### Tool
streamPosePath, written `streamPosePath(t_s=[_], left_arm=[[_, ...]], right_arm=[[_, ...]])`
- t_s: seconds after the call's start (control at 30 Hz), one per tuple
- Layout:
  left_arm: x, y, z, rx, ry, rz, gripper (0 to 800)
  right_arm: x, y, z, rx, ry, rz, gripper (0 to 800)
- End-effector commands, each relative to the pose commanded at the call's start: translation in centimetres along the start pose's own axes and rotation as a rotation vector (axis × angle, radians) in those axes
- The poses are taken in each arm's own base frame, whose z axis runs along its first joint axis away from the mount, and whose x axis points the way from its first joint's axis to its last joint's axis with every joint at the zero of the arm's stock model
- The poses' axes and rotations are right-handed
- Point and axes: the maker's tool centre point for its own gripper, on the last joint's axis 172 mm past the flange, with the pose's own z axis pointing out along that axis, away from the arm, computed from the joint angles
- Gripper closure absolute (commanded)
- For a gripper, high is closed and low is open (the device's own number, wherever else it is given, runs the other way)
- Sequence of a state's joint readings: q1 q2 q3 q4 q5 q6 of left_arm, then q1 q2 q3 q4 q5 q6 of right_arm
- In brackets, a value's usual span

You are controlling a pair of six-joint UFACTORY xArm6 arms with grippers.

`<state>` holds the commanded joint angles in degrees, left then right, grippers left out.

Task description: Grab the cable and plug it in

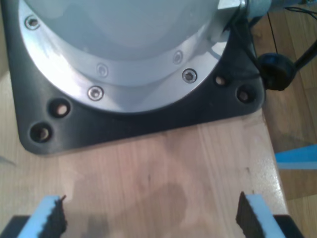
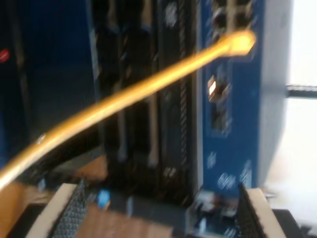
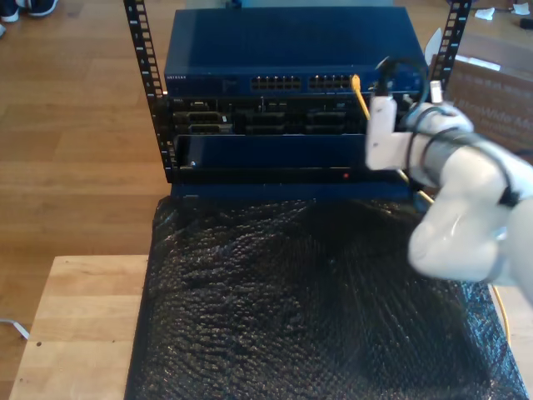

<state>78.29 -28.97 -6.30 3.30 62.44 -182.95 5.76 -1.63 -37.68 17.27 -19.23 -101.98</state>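
The cable (image 3: 360, 96) runs up to the port row of the blue switch (image 3: 283, 46) at the rack's (image 3: 154, 100) top, its tip at the ports at about 1 o'clock in the exterior view; whether it is seated is too blurred to tell. My second gripper (image 2: 161, 210) stands wide open, nothing between its pads, the cable (image 2: 148, 87) arching above them, apart. My first gripper (image 1: 151, 215), also wide open and holding nothing, hangs over a wooden table (image 1: 163, 163) near an arm's black base plate (image 1: 148, 119).
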Motion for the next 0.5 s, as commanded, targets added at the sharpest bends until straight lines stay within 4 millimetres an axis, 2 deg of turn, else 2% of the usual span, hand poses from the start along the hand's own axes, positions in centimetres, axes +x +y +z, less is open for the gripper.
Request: streamPosePath(t_s=[0.17,0.27,0.4,0.47,0.5], left_arm=[[0.0,0.0,0.0,0.0,0.002,0.0,0],[0.0,0.0,0.0,0.0,0.002,0.0,0],[0.0,0.0,0.0,0.0,0.0,-0.002,0],[0.1,0.0,0.1,0.0,0.002,0.0,0],[0.0,0.0,0.0,0.0,0.0,0.0,0]], right_arm=[[-4.2,-0.5,-0.6,0.071,-0.033,-0.101,72],[-8.0,-1.2,-1.4,0.129,-0.07,-0.145,72],[-13.2,-3.3,-2.9,0.235,-0.116,-0.204,52],[-14.9,-4.3,-3.6,0.282,-0.126,-0.211,1],[-15.6,-4.7,-4.1,0.301,-0.128,-0.222,2]])
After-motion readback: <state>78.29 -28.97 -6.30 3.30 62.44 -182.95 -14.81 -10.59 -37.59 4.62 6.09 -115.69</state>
